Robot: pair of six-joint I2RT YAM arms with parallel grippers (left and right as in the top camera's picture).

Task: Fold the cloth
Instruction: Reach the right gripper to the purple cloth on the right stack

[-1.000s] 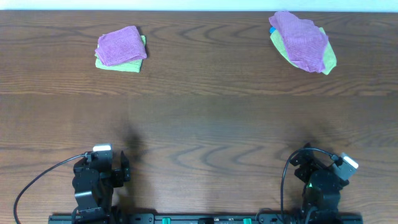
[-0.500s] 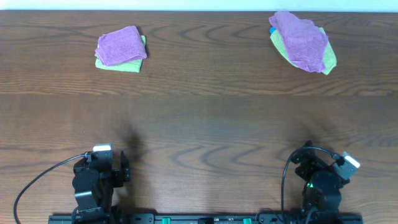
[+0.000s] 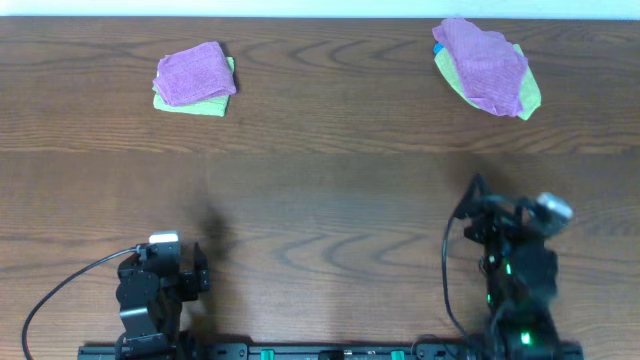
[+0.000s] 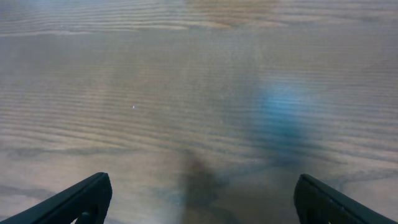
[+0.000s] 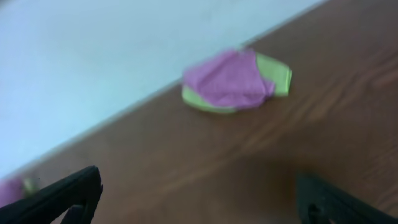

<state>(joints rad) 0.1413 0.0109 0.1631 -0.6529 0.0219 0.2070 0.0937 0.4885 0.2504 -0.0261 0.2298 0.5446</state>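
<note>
Cloth (image 3: pixel 483 62) is the thing I'm after: the mauve one lying rumpled and unfolded on a green towel (image 3: pixel 530 98), with a scrap of blue cloth (image 3: pixel 437 47) peeking out at its far edge. From the right gripper (image 5: pixel 202 205) it sits well ahead, at the far end of the table (image 3: pixel 320 180), nowhere near contact.

What has just changed is that the right arm has left its parked pose. A second ago it was tucked down at the near edge; now it has lifted and swung forward, and its wrist view takes in a mauve-on-green pile against the pale wall (I take it for my cloth, though the picture is blurred). Its jaws stand fully apart with nothing between them.

The left gripper (image 4: pixel 205 202) has not stirred. Its jaws are also wide apart and empty, with only bare wood below and ahead of it. Far ahead of it lies a second mauve towel (image 3: pixel 193 72), already folded neatly on another green one (image 3: pixel 190 103).

My reading: the reach has only begun and no fold has been made. The right arm has a long way forward to go before it can pinch an edge.
</note>
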